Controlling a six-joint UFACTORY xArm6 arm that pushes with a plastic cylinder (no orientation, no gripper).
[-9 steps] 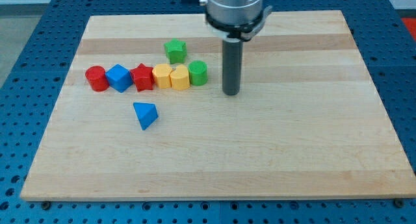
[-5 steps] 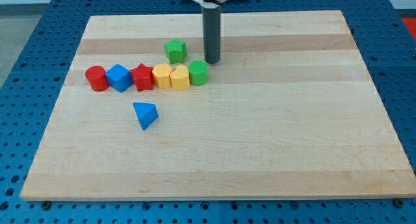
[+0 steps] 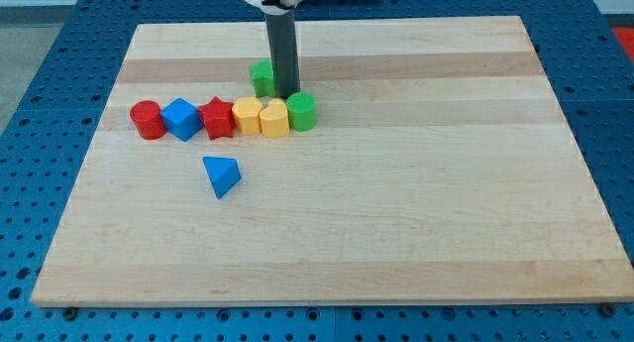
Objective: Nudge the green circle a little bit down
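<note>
The green circle [image 3: 302, 112] stands at the right end of a row of blocks on the wooden board [image 3: 396, 203]. My tip [image 3: 285, 94] is just above the green circle, slightly to its left, and close to its top edge. The rod covers the right part of a green star block [image 3: 262, 78], which lies above the row. Whether the tip touches the green circle I cannot tell.
The row runs leftwards from the green circle: a yellow block [image 3: 273, 118], a second yellow block [image 3: 247, 115], a red star [image 3: 217, 119], a blue block [image 3: 182, 119], a red cylinder [image 3: 148, 120]. A blue triangle [image 3: 222, 175] lies below the row.
My tip has moved from the right of the green circle up and to the left, and now stands above the circle beside the green star. The blocks have not moved.
</note>
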